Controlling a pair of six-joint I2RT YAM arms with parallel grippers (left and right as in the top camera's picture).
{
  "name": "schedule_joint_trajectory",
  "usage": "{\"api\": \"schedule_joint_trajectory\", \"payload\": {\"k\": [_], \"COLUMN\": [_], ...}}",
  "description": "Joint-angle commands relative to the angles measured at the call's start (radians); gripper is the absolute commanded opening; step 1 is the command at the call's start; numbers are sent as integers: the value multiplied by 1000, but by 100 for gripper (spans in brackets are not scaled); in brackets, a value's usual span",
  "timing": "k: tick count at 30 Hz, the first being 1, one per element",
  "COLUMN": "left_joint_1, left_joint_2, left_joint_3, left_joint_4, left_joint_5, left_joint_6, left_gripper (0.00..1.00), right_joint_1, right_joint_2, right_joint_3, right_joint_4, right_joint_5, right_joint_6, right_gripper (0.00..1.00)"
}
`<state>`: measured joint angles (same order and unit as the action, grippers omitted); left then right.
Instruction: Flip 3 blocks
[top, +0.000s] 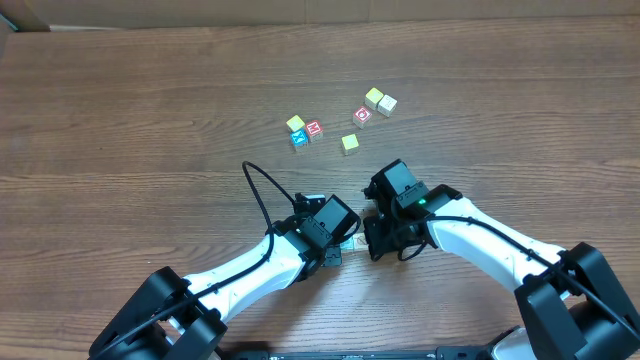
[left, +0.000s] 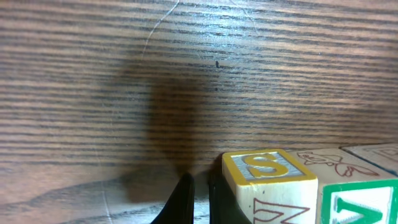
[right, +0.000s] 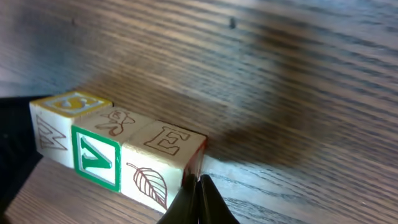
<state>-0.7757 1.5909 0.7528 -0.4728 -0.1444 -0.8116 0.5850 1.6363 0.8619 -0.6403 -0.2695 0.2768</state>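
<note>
Three small wooden blocks stand in a touching row on the table. The end block (right: 69, 104) has a yellow S on top (left: 267, 168). The middle one (right: 96, 155) shows a green-framed letter, and the other end block (right: 165, 142) carries an E and a brown leaf. My left gripper (left: 200, 183) is shut, empty, its fingers right beside the S block's outer side. My right gripper (right: 198, 186) is shut too, its tip against the E block's outer lower corner. From overhead the row (top: 352, 242) is mostly hidden between the left gripper (top: 338, 250) and the right gripper (top: 371, 244).
Several other small cubes lie farther back on the table: a yellow-topped one (top: 295, 123), a red-faced one (top: 314, 129), a blue one (top: 299, 140), a yellow-green one (top: 349, 143), and a cluster (top: 375, 103) at the back right. A black cable (top: 258, 190) loops off the left arm.
</note>
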Motion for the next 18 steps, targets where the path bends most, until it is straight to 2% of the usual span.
{"api": "schedule_joint_trajectory", "payload": {"k": [1,7,18], "left_joint_1": [5,5,5], "left_joint_2": [12,12,12], "left_joint_3": [16,16,16], "left_joint_4": [7,7,7], "left_joint_5": [14,14,14], "left_joint_6": [71,107,161], "left_gripper": [4,4,4], "right_joint_1": [39,72,72], "right_joint_2": [-17,-17,-17], "right_joint_3": [-8,-8,-8], "right_joint_4": [11,11,5], "right_joint_5": [-12,-9,-17], "right_joint_6": [-51,-38,209], "right_gripper": [4,4,4]}}
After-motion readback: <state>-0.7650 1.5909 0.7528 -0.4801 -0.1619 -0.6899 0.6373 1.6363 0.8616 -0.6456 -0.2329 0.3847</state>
